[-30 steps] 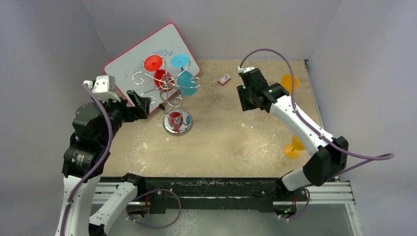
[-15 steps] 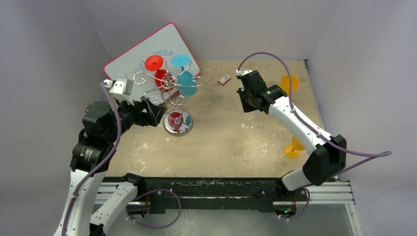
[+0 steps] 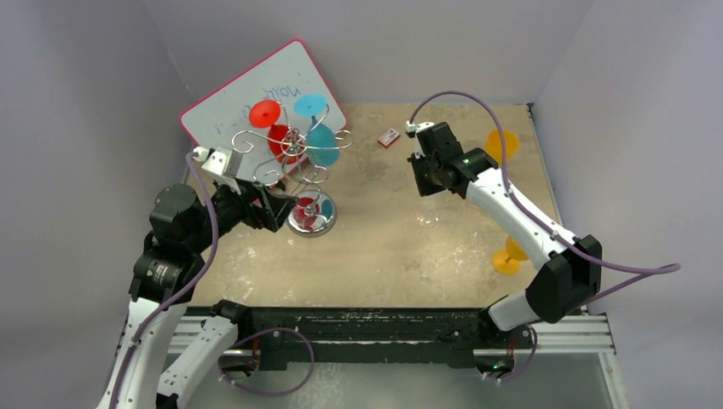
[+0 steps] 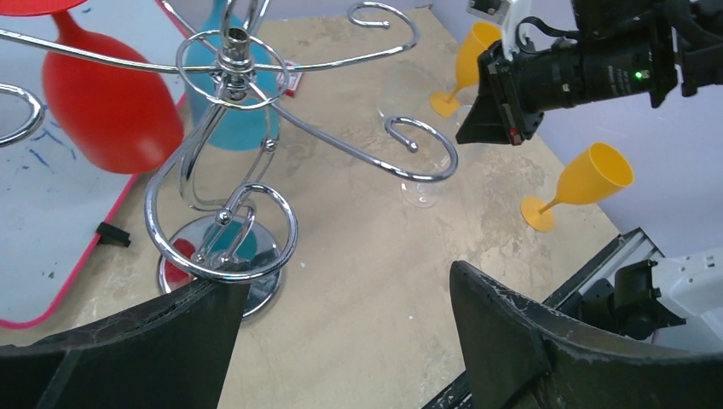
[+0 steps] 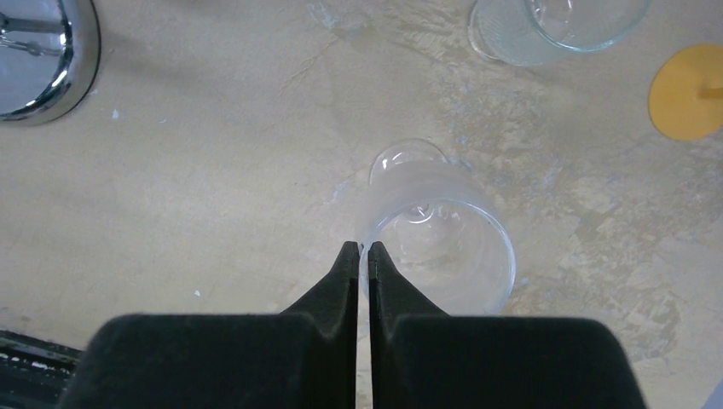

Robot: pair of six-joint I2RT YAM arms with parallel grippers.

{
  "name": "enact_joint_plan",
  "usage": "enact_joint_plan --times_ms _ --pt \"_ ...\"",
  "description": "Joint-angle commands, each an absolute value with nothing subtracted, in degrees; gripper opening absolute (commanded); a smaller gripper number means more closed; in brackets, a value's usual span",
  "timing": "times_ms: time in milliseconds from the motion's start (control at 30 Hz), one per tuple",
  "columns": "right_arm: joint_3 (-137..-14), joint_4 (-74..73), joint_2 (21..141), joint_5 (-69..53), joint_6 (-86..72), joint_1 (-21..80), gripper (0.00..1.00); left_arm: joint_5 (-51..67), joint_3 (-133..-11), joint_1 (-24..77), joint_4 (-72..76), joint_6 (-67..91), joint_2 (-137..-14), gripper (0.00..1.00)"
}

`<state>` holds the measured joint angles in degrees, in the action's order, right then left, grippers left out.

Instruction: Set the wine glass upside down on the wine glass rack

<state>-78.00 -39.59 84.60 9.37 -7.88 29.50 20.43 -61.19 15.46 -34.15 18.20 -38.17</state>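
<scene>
The silver wire wine glass rack [image 3: 294,146] stands at the back left on its round shiny base [image 3: 312,220]. A red glass [image 3: 277,136] and a teal glass [image 3: 322,143] hang on it upside down. My right gripper [image 3: 426,186] is shut on the rim of a clear wine glass [image 5: 435,230], which stands upright below it on the table's middle [image 3: 429,218]. The right fingertips [image 5: 363,251] pinch the rim's left side. My left gripper [image 3: 277,209] is open and empty, just left of the rack's base [image 4: 213,264]. The left jaws stand wide apart [image 4: 345,281].
A pink-framed whiteboard [image 3: 230,98] leans behind the rack. Two yellow glasses stand at the right, one at the back [image 3: 501,143] and one nearer [image 3: 510,254]. A small red and white item [image 3: 389,137] lies at the back. Another clear glass [image 5: 554,25] shows beyond the held one.
My left arm has swung right and nearer, bringing its open gripper from beside the whiteboard to the rack's base. My right gripper has shifted slightly nearer and closed on the clear glass.
</scene>
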Motion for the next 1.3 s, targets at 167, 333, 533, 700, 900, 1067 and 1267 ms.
enact_joint_plan --times_ms 167,333,533,700,900,1067,1267 --pt "-77.72 -39.45 79.17 4.28 -4.83 29.27 0.0 27.14 -56.62 15.89 -20.95 15.09 -30.96 0.9" --pt "-79.47 -40.38 77.56 -1.24 -4.0 29.27 0.0 32.74 -57.24 15.91 -23.2 10.38 -31.73 0.84" --pt "-83.2 -42.29 74.62 -11.48 -3.82 29.27 0.0 35.96 -59.29 15.91 -24.75 5.05 -30.67 0.84" --pt "-83.9 -43.07 71.48 -27.06 -3.86 29.26 0.0 39.84 -60.0 15.86 -24.88 2.59 -30.11 0.83" --pt "-82.2 -40.06 67.2 -48.53 -6.48 29.25 0.0 45.26 -59.38 15.9 -25.63 -2.96 -28.37 0.83" --pt "-81.67 -31.63 64.59 -60.89 -11.72 29.26 0.0 51.17 -59.77 15.84 -26.94 -8.64 -27.54 0.84" --pt "-76.11 -10.55 61.25 -72.96 -26.36 29.27 0.0 58.06 -61.27 15.78 -31.11 -15.17 -28.28 0.78"
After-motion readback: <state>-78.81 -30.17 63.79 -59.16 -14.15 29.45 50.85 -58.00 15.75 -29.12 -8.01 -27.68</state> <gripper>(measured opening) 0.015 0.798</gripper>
